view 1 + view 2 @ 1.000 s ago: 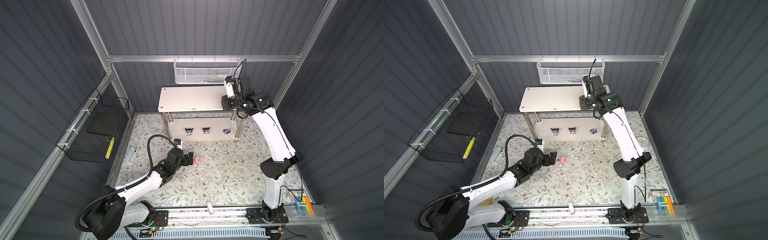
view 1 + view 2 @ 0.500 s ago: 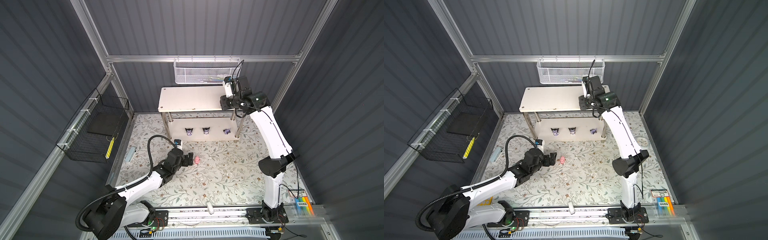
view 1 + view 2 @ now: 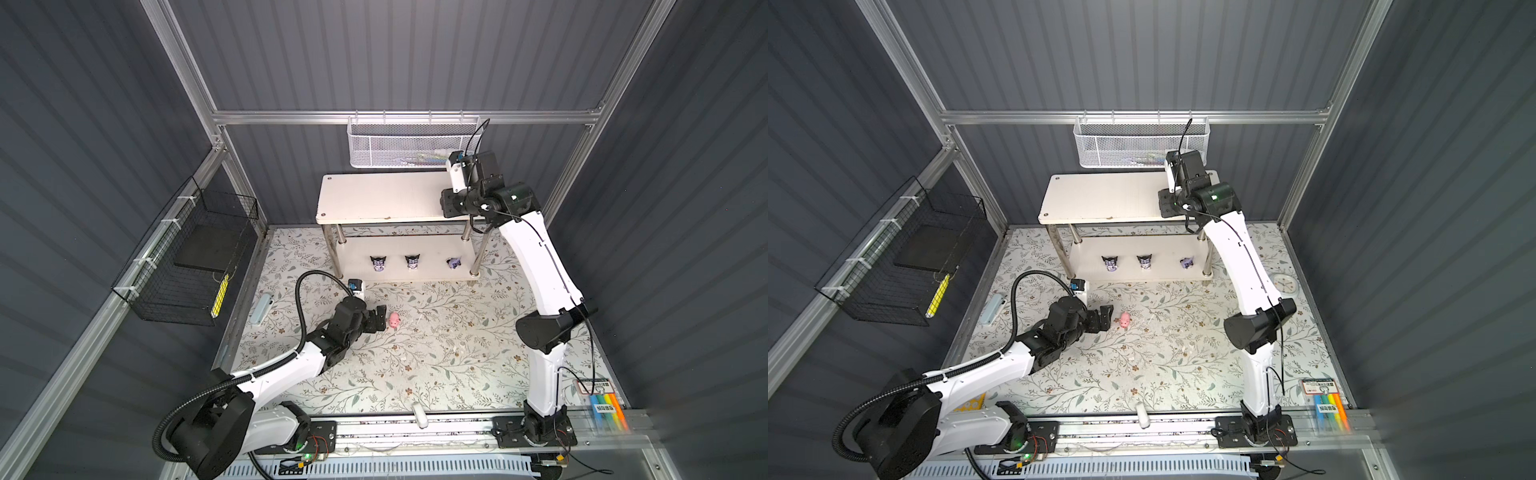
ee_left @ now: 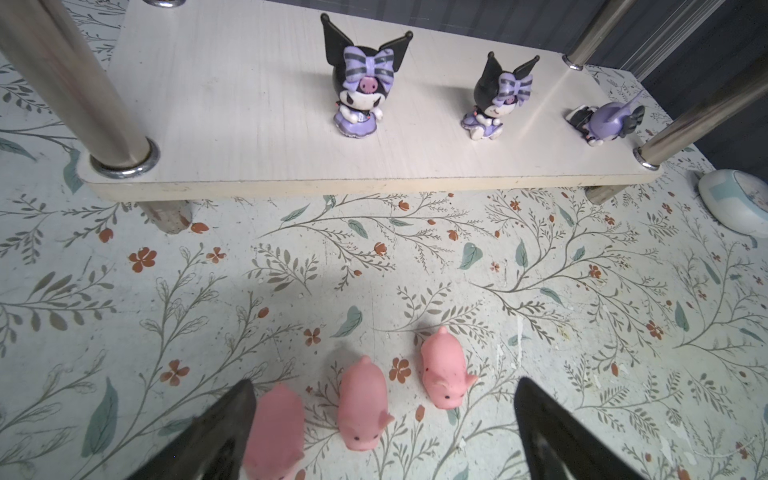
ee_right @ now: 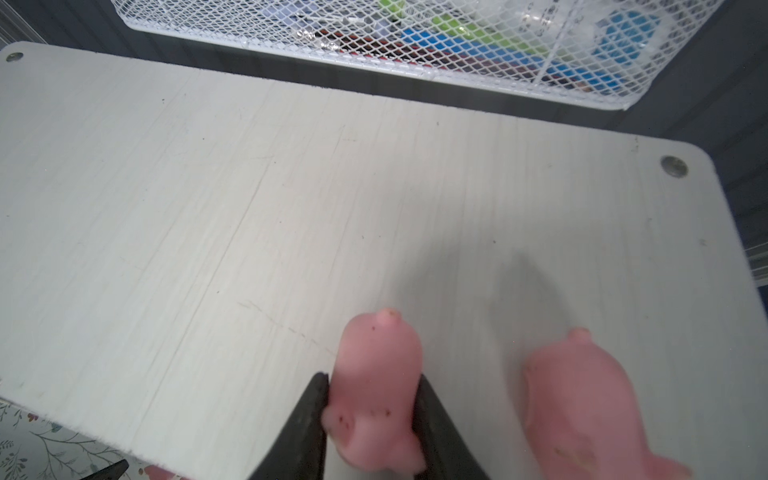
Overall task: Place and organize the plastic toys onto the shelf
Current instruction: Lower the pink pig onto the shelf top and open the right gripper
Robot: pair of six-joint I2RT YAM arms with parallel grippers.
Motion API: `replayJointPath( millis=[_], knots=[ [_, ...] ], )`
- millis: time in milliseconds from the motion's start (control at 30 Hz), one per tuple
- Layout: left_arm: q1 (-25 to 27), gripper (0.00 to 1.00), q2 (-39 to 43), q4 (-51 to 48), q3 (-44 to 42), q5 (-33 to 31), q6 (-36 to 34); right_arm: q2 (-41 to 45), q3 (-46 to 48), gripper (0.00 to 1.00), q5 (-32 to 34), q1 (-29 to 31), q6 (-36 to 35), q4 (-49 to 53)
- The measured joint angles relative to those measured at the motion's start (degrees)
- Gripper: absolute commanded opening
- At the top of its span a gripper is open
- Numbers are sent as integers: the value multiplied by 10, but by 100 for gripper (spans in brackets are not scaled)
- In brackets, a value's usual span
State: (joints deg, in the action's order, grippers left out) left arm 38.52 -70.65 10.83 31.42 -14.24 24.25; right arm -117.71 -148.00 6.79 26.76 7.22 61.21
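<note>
In both top views the shelf [image 3: 374, 201] stands at the back of the flowered worktop [image 3: 436, 365]. Three black-and-purple figures [image 3: 412, 262] sit in a row on its lower board [image 3: 432, 272]. The right arm [image 3: 536, 257] reaches over the right end of the upper board [image 3: 1100, 199], and its pincer shows at the wrist's left. The left pincer [image 3: 380, 318] lies low on the worktop with its jaws spread, a pink pig [image 3: 394, 320] just beside its tips.

The left wrist view shows three pigs [image 4: 361, 401] lying side by side on the worktop between the wide-open fingers [image 4: 237, 411]. The outermost pig is just beside one finger. On the lower board two figures stand upright, and a toppled figure [image 4: 602, 120] lies near a chrome leg [image 4: 698, 120].

The right wrist view shows the right pincer [image 5: 374, 390] clamped on the flanks of a held pig [image 5: 378, 361], low over the upper board. Whether that pig touches the wood cannot be told. A second pig [image 5: 582, 395] rests on the board just beside it.

The pigs look light, soft and rubbery. They are likely to give under a squeeze and squirt out if pinched near an end, so a gentle hold across the mid-body suits them. The three on the worktop lie so close together that the left pincer could catch two at once. The figures look hard, glossy and top-heavy, and the fallen one is probably best taken around its round head.
</note>
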Motion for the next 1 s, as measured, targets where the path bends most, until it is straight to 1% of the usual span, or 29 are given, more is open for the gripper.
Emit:
replayJointPath(
  millis=[433, 1000],
  knots=[
    [-9, 97, 0, 0, -3, 4, 0, -18, -13, 36, 0, -4, 0, -12],
    [-14, 97, -1, 0, -4, 11, 0, -19, -13, 54, -5, -6, -2, -12]
  ],
)
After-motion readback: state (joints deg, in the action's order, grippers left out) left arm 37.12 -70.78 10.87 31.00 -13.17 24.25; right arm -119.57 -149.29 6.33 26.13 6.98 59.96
